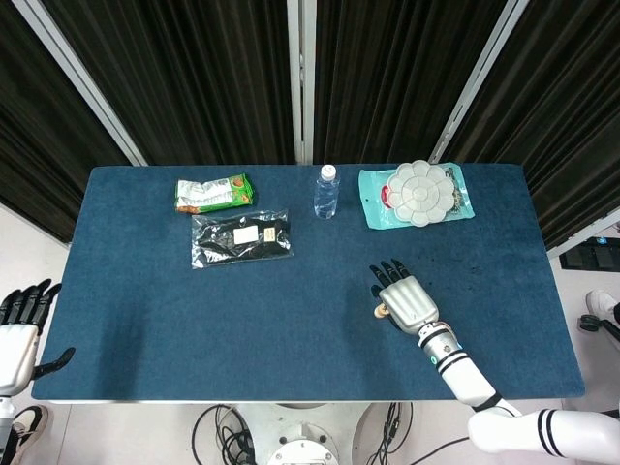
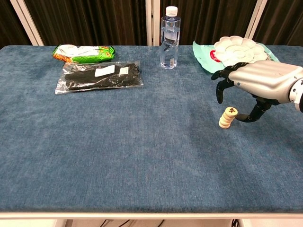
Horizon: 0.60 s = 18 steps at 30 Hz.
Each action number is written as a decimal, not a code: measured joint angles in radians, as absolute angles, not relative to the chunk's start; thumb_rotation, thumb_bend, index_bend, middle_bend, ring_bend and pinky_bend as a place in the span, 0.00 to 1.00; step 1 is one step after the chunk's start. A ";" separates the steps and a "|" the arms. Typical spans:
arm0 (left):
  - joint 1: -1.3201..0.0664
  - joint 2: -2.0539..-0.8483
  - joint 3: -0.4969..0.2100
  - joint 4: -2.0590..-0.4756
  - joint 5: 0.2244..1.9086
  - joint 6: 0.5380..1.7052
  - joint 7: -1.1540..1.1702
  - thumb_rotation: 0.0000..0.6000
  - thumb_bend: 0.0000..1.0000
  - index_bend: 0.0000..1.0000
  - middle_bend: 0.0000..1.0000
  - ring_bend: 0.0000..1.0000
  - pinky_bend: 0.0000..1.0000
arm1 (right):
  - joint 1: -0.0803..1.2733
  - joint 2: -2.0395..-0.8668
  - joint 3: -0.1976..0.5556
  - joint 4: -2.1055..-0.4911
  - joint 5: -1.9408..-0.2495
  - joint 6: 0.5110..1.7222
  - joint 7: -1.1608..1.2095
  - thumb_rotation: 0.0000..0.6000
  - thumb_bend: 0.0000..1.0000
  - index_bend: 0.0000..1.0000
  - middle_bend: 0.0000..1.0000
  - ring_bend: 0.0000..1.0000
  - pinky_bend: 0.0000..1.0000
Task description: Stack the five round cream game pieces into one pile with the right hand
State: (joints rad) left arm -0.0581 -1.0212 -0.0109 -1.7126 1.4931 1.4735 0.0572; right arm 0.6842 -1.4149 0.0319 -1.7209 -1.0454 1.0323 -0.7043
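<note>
I had the right hand (image 2: 262,80) arched over the pile (image 2: 227,117) at centre right of the chest view, fingers (image 2: 220,90) spread and holding nothing, thumb curled just behind it. The pieces looked light, stiff and smooth, leaning slightly; I judged a rim pinch safest. Open worktop (image 2: 118,142) lay left. My left hand (image 1: 17,334) hung spread off the lower-left edge.

We see a matt blue cloth table (image 2: 118,156), a clear glossy plastic bottle (image 2: 169,38), and smooth cream pieces (image 2: 227,117).
</note>
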 measured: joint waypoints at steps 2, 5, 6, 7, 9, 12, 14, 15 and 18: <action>-0.057 -1.020 -0.011 -1.713 1.493 1.475 0.055 1.00 0.19 0.04 0.00 0.00 0.00 | 0.682 -1.403 0.033 -1.731 -1.050 1.036 -0.697 1.00 0.22 0.32 0.05 0.00 0.00; -0.057 -1.019 -0.012 -1.713 1.495 1.477 0.051 1.00 0.19 0.04 0.00 0.00 0.00 | 0.678 -1.370 0.031 -1.749 -1.059 1.033 -0.676 1.00 0.28 0.27 0.03 0.00 0.00; -0.057 -1.019 -0.011 -1.713 1.495 1.477 0.050 1.00 0.19 0.04 0.00 0.00 0.00 | 0.677 -1.352 0.030 -1.755 -1.061 1.025 -0.661 1.00 0.33 0.27 0.02 0.00 0.00; -0.057 -1.019 -0.011 -1.713 1.496 1.476 0.050 1.00 0.19 0.04 0.00 0.00 0.00 | 0.677 -1.339 0.029 -1.759 -1.063 1.016 -0.646 1.00 0.41 0.27 0.01 0.00 0.00; -0.058 -1.019 -0.010 -1.712 1.496 1.473 0.050 1.00 0.19 0.04 0.00 0.00 0.00 | 0.676 -1.311 0.028 -1.763 -1.072 0.993 -0.604 1.00 0.57 0.27 0.01 0.00 0.00; -0.059 -1.020 -0.010 -1.714 1.497 1.472 0.053 1.00 0.19 0.04 0.00 0.00 0.00 | 0.671 -1.282 0.028 -1.757 -1.091 0.969 -0.524 0.89 0.88 0.26 0.01 0.00 0.00; -0.059 -1.021 -0.010 -1.714 1.497 1.472 0.055 1.00 0.19 0.04 0.00 0.00 0.00 | 0.666 -1.272 0.029 -1.750 -1.102 0.953 -0.466 0.82 0.95 0.27 0.01 0.00 0.00; -0.059 -1.022 -0.010 -1.714 1.497 1.472 0.056 1.00 0.19 0.04 0.00 0.00 0.00 | 0.664 -1.265 0.030 -1.742 -1.113 0.939 -0.424 0.82 0.95 0.28 0.01 0.00 0.00; -0.059 -1.023 -0.010 -1.715 1.497 1.472 0.060 1.00 0.19 0.04 0.00 0.00 0.00 | 0.658 -1.257 0.027 -1.704 -1.140 0.903 -0.339 0.81 0.95 0.32 0.01 0.00 0.00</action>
